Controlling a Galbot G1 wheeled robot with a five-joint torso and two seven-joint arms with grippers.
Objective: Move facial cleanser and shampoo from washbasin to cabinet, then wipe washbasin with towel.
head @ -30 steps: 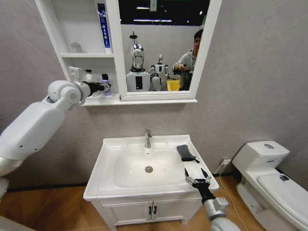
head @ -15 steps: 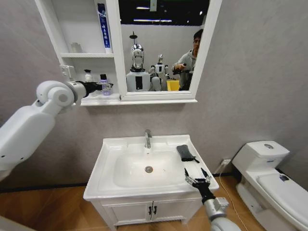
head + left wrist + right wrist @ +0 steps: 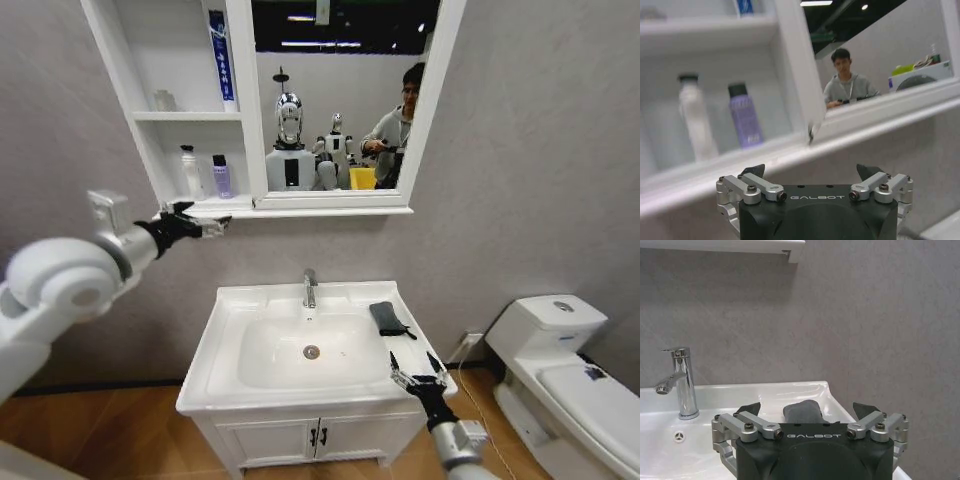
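Towel [image 3: 388, 319] dark, folded, flat on right rim of washbasin [image 3: 230, 355], long axis running front-to-back, far end toward wall; seen in right wrist view [image 3: 802, 412] just past the gripper, between its fingers in line of sight but not touched. Chrome tap [image 3: 309, 288] upright at back of basin, spout toward bowl; round drain [image 3: 311, 352] mid-bowl. Two bottles upright on lower shelf of cabinet [image 3: 150, 150]: white bottle [image 3: 187, 172] with dark cap, purple bottle [image 3: 221, 177] with black cap beside it, close but apart; label text unreadable. Blue-and-white tube [image 3: 218, 55] upright on upper shelf against mirror frame, print too small to read. "GALBOT" readable on both gripper bodies in wrist views. Left gripper [image 3: 208, 225] raised in air just in front of and below the cabinet's lower shelf edge, pointing toward mirror side, jaws spread wide, nothing held, nothing touched. Right gripper [image 3: 417, 372] low over front right corner of washbasin, jaws wide apart, empty, near towel without contact.
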